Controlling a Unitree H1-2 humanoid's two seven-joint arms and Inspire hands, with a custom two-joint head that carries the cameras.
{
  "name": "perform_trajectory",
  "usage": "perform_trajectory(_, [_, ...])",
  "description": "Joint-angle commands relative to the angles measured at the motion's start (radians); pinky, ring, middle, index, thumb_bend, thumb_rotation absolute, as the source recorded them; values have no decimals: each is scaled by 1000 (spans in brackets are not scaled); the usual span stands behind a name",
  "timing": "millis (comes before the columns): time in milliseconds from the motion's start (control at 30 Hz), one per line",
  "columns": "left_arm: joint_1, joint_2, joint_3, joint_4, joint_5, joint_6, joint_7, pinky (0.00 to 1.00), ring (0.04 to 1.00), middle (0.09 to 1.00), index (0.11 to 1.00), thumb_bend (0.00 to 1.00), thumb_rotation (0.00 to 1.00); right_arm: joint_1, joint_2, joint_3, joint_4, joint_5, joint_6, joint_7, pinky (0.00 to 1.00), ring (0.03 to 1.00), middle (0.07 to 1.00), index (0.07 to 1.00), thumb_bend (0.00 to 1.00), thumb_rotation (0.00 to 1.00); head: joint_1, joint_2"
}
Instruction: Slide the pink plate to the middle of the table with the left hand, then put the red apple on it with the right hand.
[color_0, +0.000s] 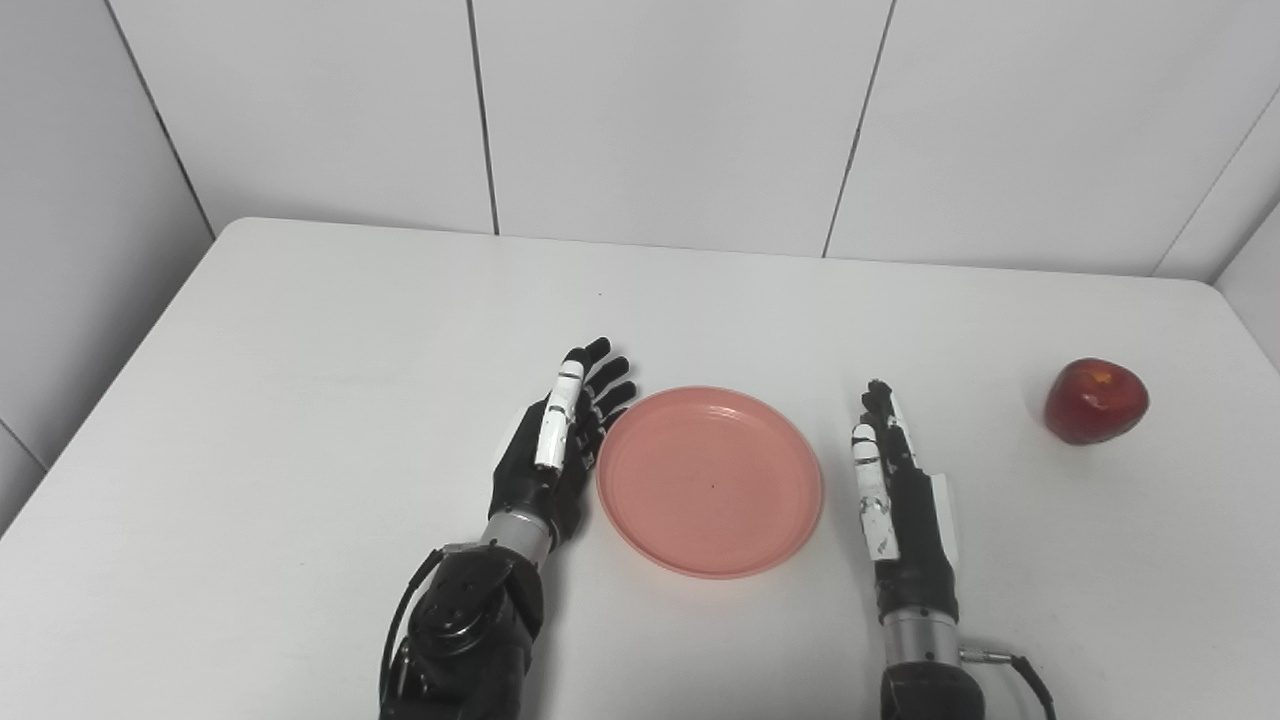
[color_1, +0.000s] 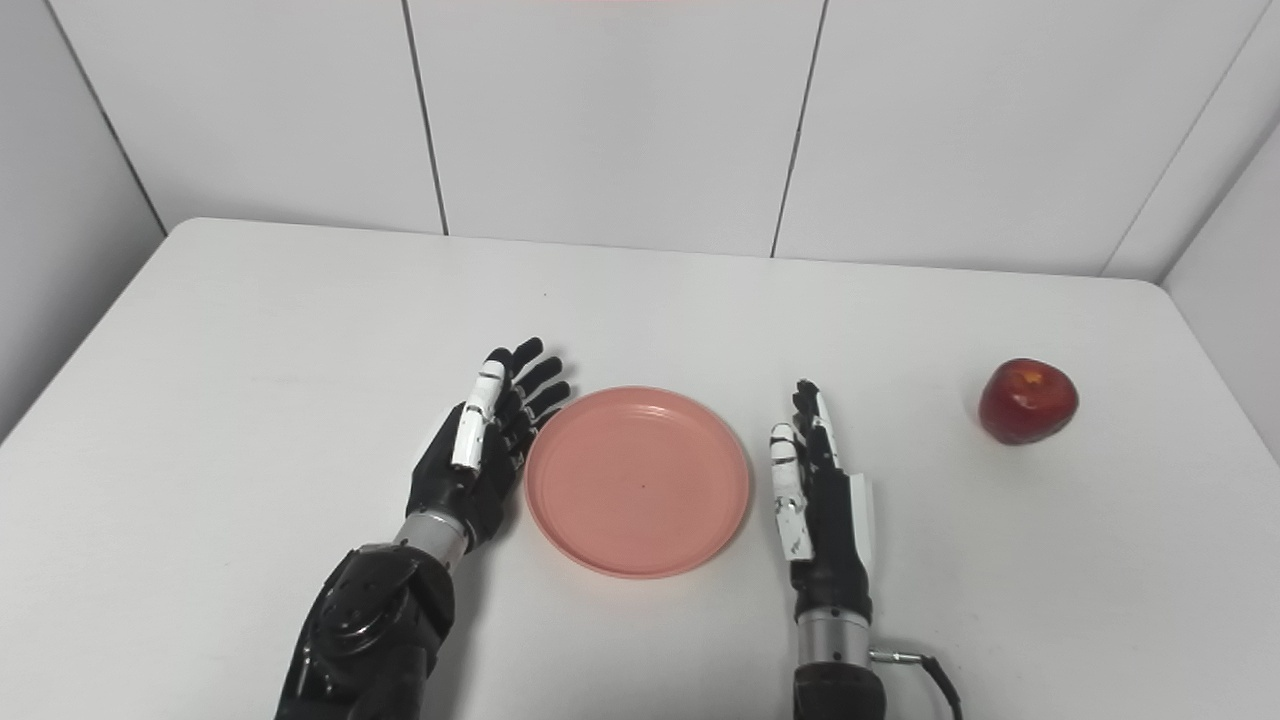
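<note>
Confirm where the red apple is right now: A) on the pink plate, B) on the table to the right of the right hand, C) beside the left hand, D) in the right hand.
B: the red apple sits on the table, apart from the open right hand, and the pink plate holds nothing.

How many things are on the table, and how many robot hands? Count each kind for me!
Plate: 1
Apple: 1
Hands: 2, left hand and right hand
Total: 4
</note>
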Motion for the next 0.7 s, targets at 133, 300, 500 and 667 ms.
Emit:
perform_trajectory(133, [-30,32,-8,-19,34,-60,-24,908,905,915,901,368,1000,-31,18,15,-4,-24,3,-21,912,943,941,941,242,1000,-56,8])
perform_trajectory(300, [-30,50,9,-4,16,-87,-43,920,910,918,901,376,1000,-39,27,17,15,-21,-7,-28,905,942,941,937,252,1000,-94,7])
perform_trajectory(500, [-27,60,27,8,7,-99,-65,914,909,919,904,376,1000,-43,37,13,29,-15,-10,-29,908,953,949,939,249,1000,-125,2])
perform_trajectory(667, [-25,60,38,24,6,-118,-75,924,917,925,908,367,1000,-41,36,10,28,-10,-9,-27,899,952,948,940,240,1000,-127,-4])
